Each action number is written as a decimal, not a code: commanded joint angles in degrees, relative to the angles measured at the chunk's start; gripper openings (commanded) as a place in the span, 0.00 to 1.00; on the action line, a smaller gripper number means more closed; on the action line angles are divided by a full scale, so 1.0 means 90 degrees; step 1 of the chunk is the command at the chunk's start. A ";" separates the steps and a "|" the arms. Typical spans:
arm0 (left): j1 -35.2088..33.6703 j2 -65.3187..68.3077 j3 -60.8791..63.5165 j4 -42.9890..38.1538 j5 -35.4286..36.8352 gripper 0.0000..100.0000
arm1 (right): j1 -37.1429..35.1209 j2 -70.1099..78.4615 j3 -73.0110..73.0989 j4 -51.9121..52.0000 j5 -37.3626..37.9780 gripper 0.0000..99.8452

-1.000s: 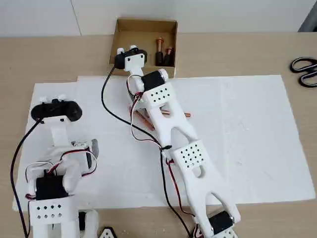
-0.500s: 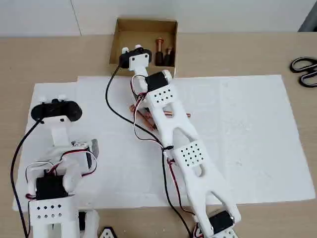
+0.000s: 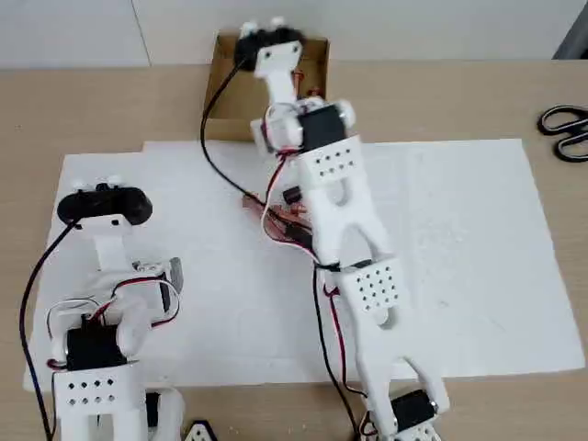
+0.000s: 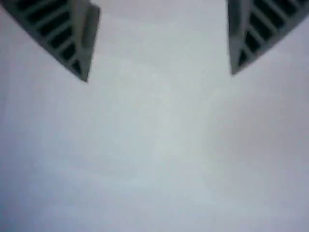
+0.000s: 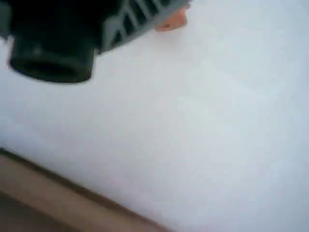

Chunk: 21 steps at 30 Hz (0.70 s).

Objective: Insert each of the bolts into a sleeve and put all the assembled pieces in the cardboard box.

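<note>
left gripper [image 3: 96, 186] sits at the left of the high view over the white sheet [image 3: 459, 239]; in the left wrist view its fingers [image 4: 67, 36] are spread wide with nothing between them and bare sheet below. loose copper bolts [image 3: 255, 202] lie on the sheet left of centre, partly hidden under the right arm. box [image 3: 225, 92] stands on the table [image 3: 92, 101] at top centre, touching the sheet's far edge. the right arm runs from the lower right up to the box, with the right gripper [image 3: 262, 28] over the sheet by its near wall. in the right wrist view this gripper is pressed on a black sleeve [image 5: 50, 50], with a copper tip [image 5: 173, 20] showing past the finger. scissors [image 3: 565, 133] lie at the right edge.
</note>
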 commanded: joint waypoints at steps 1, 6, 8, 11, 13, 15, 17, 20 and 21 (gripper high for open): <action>0.0000 -0.0068 -0.0044 -0.0156 -0.0029 0.18 | 0.0288 -0.1040 -0.0332 0.0151 0.0010 0.00; 0.0000 -0.0068 -0.0044 -0.0156 -0.0029 0.18 | 0.0571 -0.1685 0.0049 0.0200 0.0410 0.00; 0.0000 -0.0068 -0.0044 -0.0156 -0.0029 0.18 | 0.0679 -0.2066 0.0684 0.0220 0.0440 0.00; 0.0000 -0.0068 -0.0044 -0.0156 -0.0020 0.18 | 0.0816 -0.2916 0.2012 0.0230 0.0440 0.00; 0.0000 -0.0068 -0.0044 -0.0156 -0.0020 0.18 | 0.0904 -0.3580 0.3126 0.0220 0.0430 0.00; 0.0000 -0.0068 -0.0044 -0.0156 -0.0020 0.18 | 0.0991 -0.4264 0.4366 0.0200 0.0410 0.00; 0.0000 -0.0068 -0.0034 -0.0156 -0.0020 0.18 | 0.1099 -0.4869 0.5538 0.0181 0.0400 0.00; 0.0000 -0.0068 -0.0024 -0.0156 -0.0020 0.18 | 0.1333 -0.5524 0.6965 0.0161 0.0391 0.00; 0.0000 -0.0068 -0.0024 -0.0156 -0.0020 0.18 | 0.1441 -0.5641 0.7336 0.0161 0.0381 0.01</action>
